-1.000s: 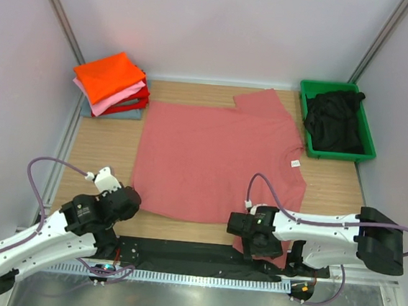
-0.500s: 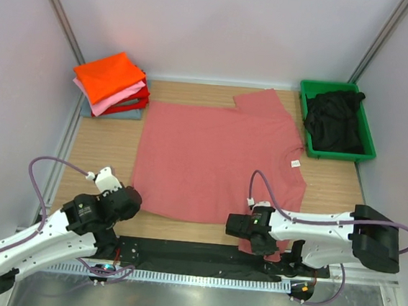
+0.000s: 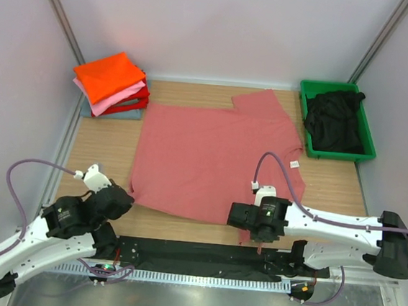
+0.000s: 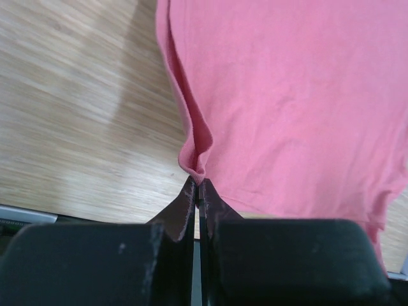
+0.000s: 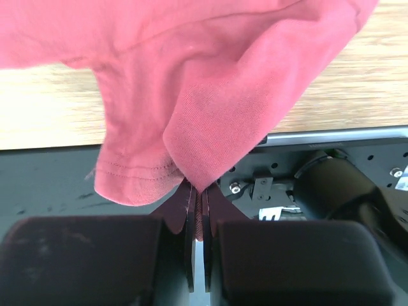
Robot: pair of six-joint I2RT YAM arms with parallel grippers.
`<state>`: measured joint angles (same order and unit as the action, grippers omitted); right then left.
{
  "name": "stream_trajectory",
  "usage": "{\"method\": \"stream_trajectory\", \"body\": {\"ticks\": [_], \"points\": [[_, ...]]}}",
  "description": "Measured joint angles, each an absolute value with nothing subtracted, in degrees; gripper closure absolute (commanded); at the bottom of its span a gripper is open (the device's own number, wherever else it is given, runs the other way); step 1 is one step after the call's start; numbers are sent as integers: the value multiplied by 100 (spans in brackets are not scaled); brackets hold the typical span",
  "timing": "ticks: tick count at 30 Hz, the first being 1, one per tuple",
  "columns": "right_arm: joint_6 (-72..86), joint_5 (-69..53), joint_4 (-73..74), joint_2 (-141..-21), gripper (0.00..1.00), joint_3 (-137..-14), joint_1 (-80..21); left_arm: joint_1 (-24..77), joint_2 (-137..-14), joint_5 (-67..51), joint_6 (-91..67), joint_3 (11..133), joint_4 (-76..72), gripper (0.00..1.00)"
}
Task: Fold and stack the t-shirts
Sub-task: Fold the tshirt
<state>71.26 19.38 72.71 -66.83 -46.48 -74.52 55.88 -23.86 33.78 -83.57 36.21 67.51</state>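
A faded salmon-red t-shirt [image 3: 211, 157] lies spread flat across the middle of the wooden table. My left gripper [image 3: 125, 193] is shut on its near left hem corner, and the left wrist view shows a small fold of cloth [image 4: 194, 164] pinched at the fingertips [image 4: 197, 185]. My right gripper [image 3: 242, 219] is shut on the near right sleeve, whose cloth [image 5: 223, 108] bunches up from between the closed fingers [image 5: 197, 191]. A stack of folded t-shirts [image 3: 112, 83], orange on top, sits at the far left. A black t-shirt [image 3: 334, 118] lies crumpled in the bin.
The green plastic bin [image 3: 334, 152] stands at the far right corner. A black base strip [image 3: 194, 257] runs along the near table edge, under the right gripper. Grey walls close in the left, right and back sides.
The right gripper has closed on the sleeve and shifted slightly away from the near edge. The left arm rose slightly, still holding the hem corner.
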Motion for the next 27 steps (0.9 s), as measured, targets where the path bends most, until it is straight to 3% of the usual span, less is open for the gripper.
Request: {"method": "stream_trajectory", "body": {"ticks": [7,14,21,27], "points": [[7022,2370,7616,-6770,96,-5658,-7168,5588,-2794,3623,-8073,4132,6834,100],[5736,2613,7548,-7336,99,-6420,-5695,5483,-3848,3874,-7113,4851,6731,100],[4110,2724,7325,-8329,99,-7402,-4670,3564,-5546,2893,-5183,5494,5927,100],[3092,2722,7013,-9260,99,-7937,-3935,2561,-6370,2222,-4263,5695,5500,100]]}}
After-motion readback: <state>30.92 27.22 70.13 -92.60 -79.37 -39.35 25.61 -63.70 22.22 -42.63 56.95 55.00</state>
